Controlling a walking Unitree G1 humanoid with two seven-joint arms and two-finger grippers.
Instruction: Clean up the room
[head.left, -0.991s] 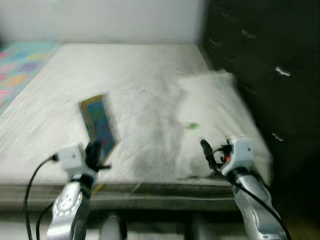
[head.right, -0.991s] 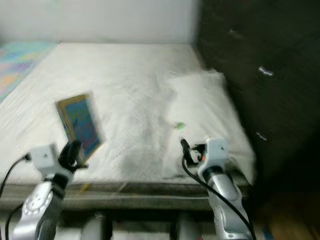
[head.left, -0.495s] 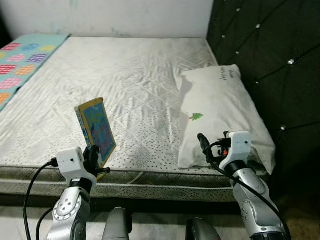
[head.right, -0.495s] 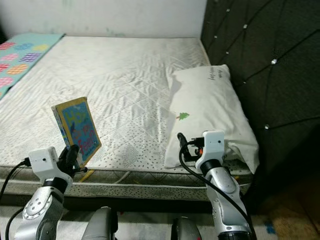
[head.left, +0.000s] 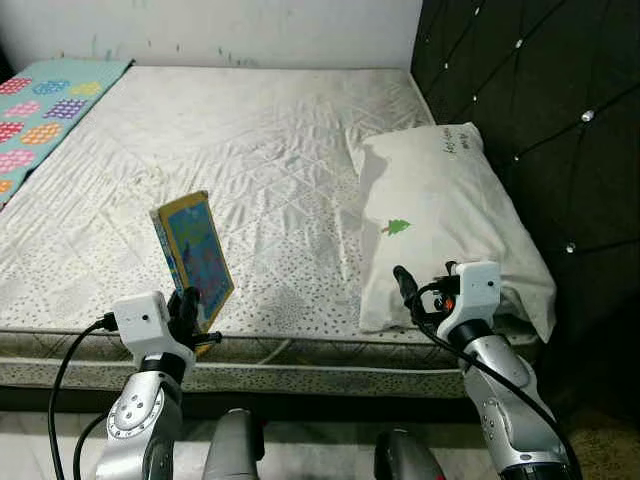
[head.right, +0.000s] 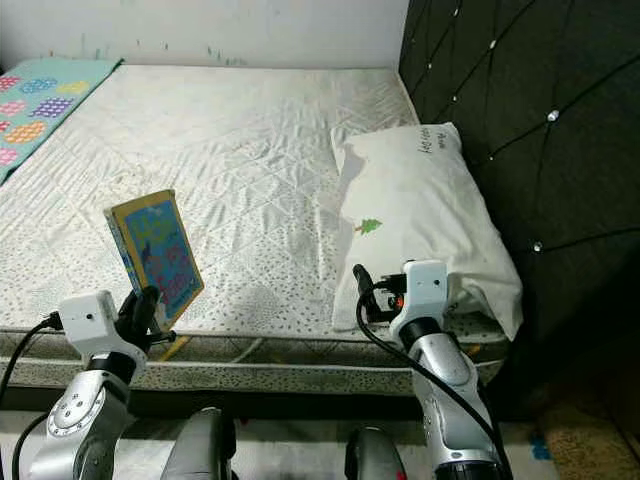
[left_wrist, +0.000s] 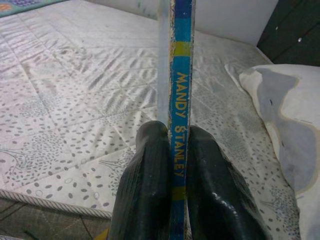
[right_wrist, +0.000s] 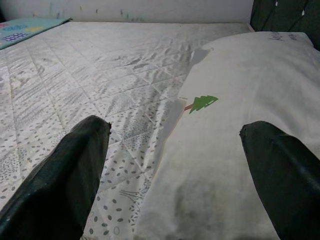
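Nothing has shifted: left gripper (left_wrist: 172, 200) still clamps the picture book (head.left: 195, 258), right gripper (right_wrist: 175, 165) open, tidying barely begun.

Your left gripper (head.left: 186, 306) is clamped on the book (head.left: 194, 257) at the mattress (head.left: 270, 150) edge; your right gripper (right_wrist: 175, 170) hovers spread wide near the same edge.
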